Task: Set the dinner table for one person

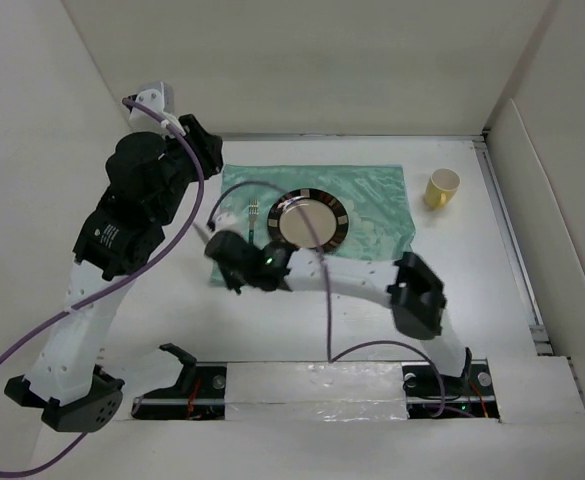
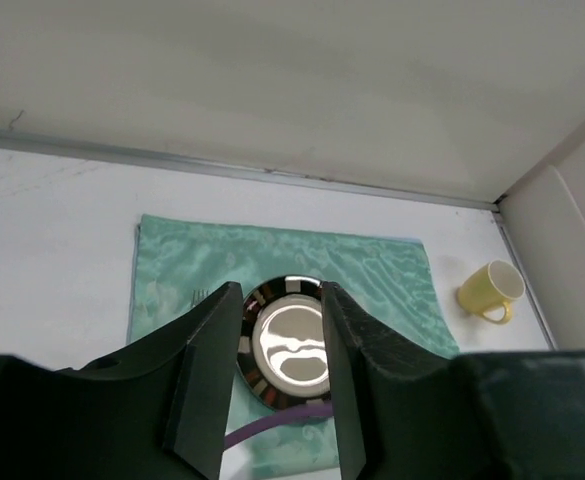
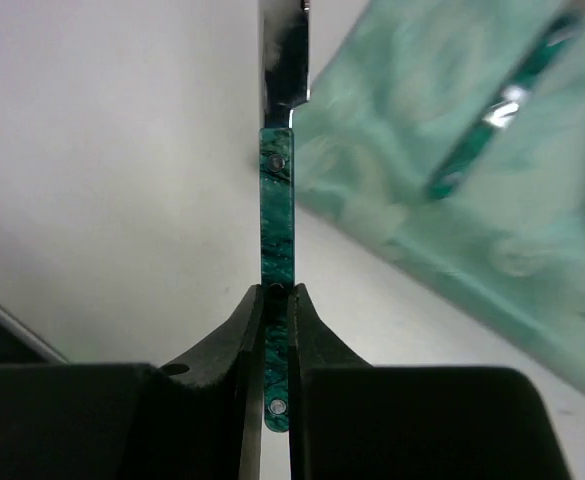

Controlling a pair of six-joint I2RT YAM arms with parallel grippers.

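The right gripper (image 3: 275, 300) is clenched on the rear of the green-handled knife (image 3: 275, 215), blade leading, probably to lay it flat. Bare dinner table (image 3: 102, 200) lies beneath, the mint mat (image 3: 422, 200) just to its right. The left gripper (image 2: 280, 295) hangs spread and empty, the plate (image 2: 290, 350) ahead of it.

The dinner table (image 1: 272, 330), a flat matte white surface, is bordered on the left, far and right sides by upright white panels (image 1: 322, 60). A crinkled mint-green cloth mat (image 1: 372, 200) is spread directly on it, toward the far edge and about midway between left and right. A yellow mug (image 1: 441, 187) is set on the bare white surface just to the right of the mat's far right corner, apart from the cloth.
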